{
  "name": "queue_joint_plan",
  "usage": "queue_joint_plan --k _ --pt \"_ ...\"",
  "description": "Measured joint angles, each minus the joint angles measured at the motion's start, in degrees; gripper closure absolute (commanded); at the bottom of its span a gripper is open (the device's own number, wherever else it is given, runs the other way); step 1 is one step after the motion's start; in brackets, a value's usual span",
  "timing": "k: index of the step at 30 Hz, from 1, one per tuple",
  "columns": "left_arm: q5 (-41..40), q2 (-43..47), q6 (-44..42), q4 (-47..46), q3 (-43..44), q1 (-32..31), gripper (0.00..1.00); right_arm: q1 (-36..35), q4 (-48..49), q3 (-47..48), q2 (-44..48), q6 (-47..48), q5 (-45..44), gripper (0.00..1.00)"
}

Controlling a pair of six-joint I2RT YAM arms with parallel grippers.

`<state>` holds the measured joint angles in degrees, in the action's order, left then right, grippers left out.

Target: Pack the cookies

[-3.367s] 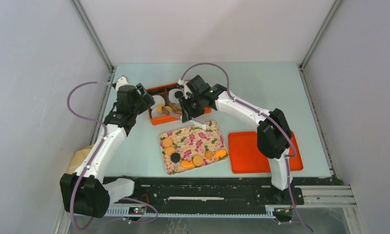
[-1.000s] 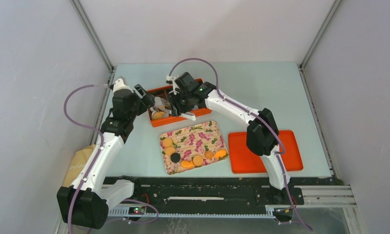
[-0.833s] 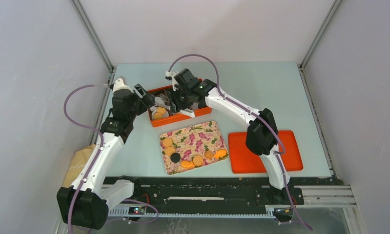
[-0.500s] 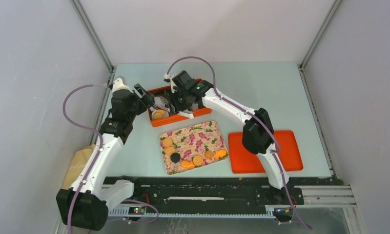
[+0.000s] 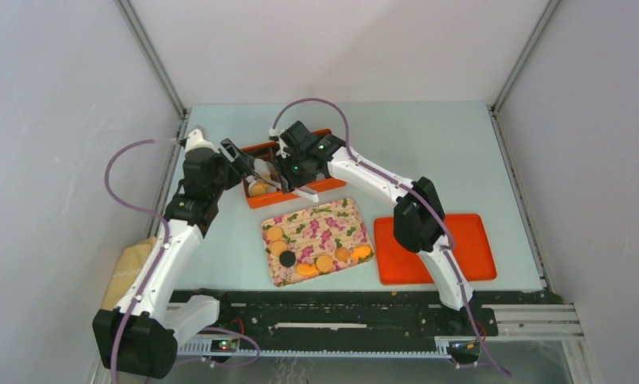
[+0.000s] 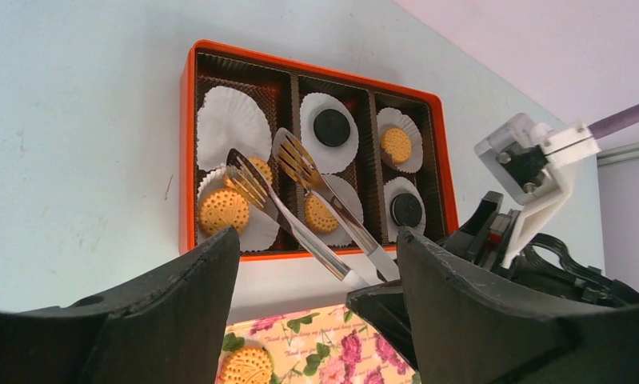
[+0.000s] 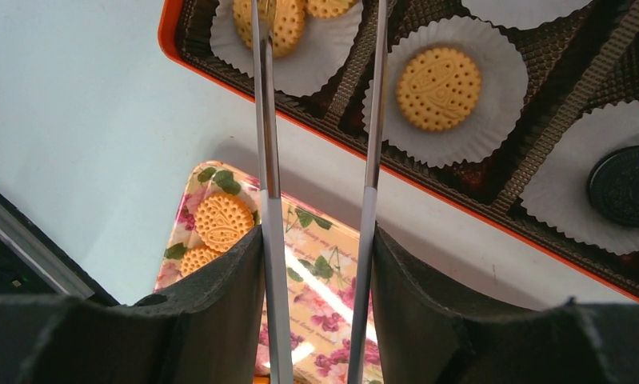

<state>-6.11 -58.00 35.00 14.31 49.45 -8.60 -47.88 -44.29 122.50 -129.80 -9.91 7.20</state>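
While right gripper (image 7: 316, 272) clamps one tongs (image 7: 265, 160), a tip over two of the box's (image 6: 189, 160) six cookies (image 6: 224, 210), left gripper (image 6: 316, 248) gapes empty; tray (image 5: 332, 218) holds about seven.

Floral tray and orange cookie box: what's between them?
Bare table, seen in the right wrist view; only the tongs held by the right gripper cross above it.
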Motion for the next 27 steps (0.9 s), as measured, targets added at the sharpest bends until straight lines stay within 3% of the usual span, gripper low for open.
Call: queue_joint_plan --k 11,18,27 --pt "0.8 1.7 0.1 -0.1 -2.3 0.0 0.23 -2.8 -4.6 5.5 -5.3 0.0 -3.4 0.48" --pt "1.0 3.8 0.1 -0.1 -2.6 0.0 0.23 -4.2 -6.1 5.6 -5.4 -0.2 -7.3 0.66" --pt "1.0 4.7 0.1 -0.1 -2.6 0.0 0.23 -4.3 -5.4 5.6 -5.1 -0.3 -8.9 0.69"
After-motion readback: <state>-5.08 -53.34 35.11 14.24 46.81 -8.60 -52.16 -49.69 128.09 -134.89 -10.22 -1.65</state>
